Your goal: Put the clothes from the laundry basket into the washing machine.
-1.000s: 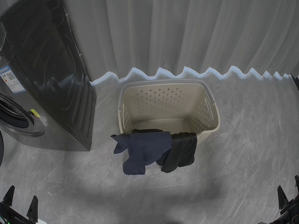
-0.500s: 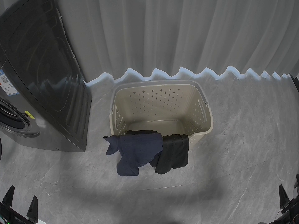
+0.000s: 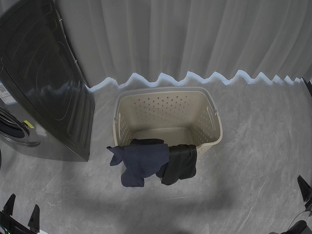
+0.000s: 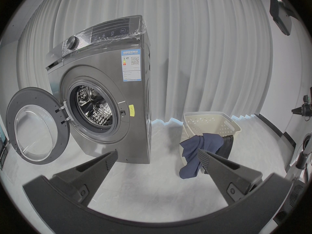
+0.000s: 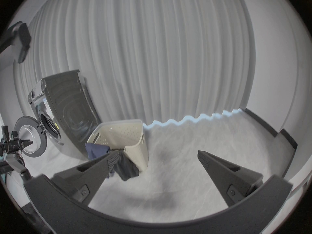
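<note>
Labels first: the washing machine (image 4: pixel 107 91) has a blue-and-white label (image 4: pixel 131 65) high on its front and a small yellow sticker (image 4: pixel 131 110) beside the door opening. The print on both is too small to make out. Its control panel (image 4: pixel 110 32) is wrapped in clear film, with a dial (image 4: pixel 71 43) at one end. The round door (image 4: pixel 35 125) is swung wide open, and the steel drum (image 4: pixel 94 106) shows inside.

The laundry basket (image 3: pixel 162 112) stands to the right of the machine in the head view, apart from it, with a strip of grey floor (image 3: pixel 253 140) between them. A navy garment (image 3: pixel 143 161) and a black garment (image 3: pixel 180 163) hang side by side over the basket's near rim, drooping down the outside. The navy one laps over the black one's edge. A bit more dark cloth peeks up just behind the navy piece, and the near wall hides how much lies down there. The head view cuts the machine off at the edge, so only a slice of its opening shows there.

Both grippers sit low, well apart from the basket. The left gripper (image 4: pixel 156 153) has its fingers spread wide with nothing between them, and the right gripper (image 5: pixel 158 153) is the same. A white curtain (image 3: pixel 182 30) closes off the back, its hem just behind the basket. The floor runs wide to the basket's right.
</note>
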